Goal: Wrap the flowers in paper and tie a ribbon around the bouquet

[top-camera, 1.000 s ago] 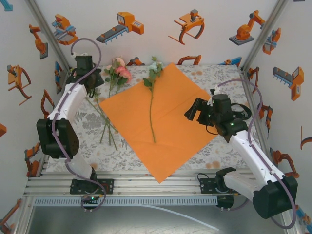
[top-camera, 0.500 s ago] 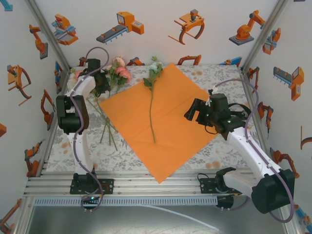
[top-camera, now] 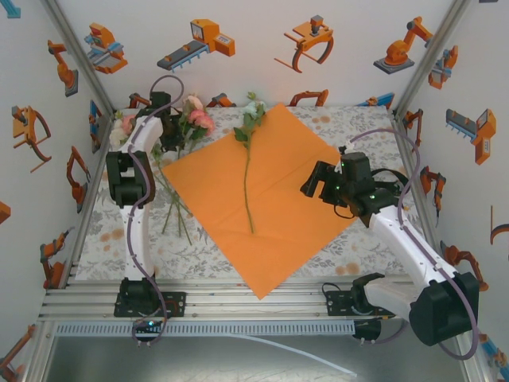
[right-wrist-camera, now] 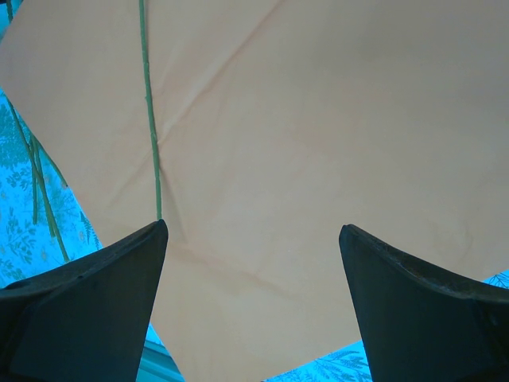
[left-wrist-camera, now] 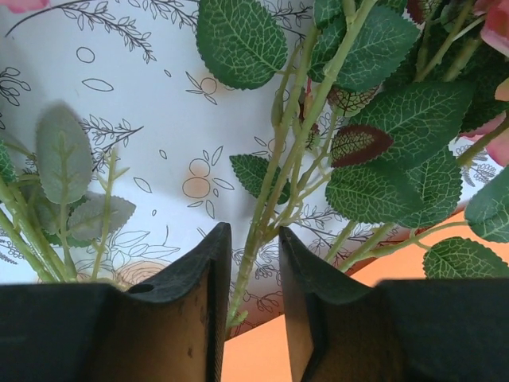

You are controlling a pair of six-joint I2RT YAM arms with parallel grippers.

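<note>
Left arm [top-camera: 131, 177] stretched far — amid flowers [top-camera: 196, 119].

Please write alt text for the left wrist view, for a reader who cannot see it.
Two black fingers of the left end effector stand slightly apart at the bottom, with green stems of the flowers rising between them. Leaves spread upper right over a printed tablecloth; the orange paper shows at lower right.
</note>
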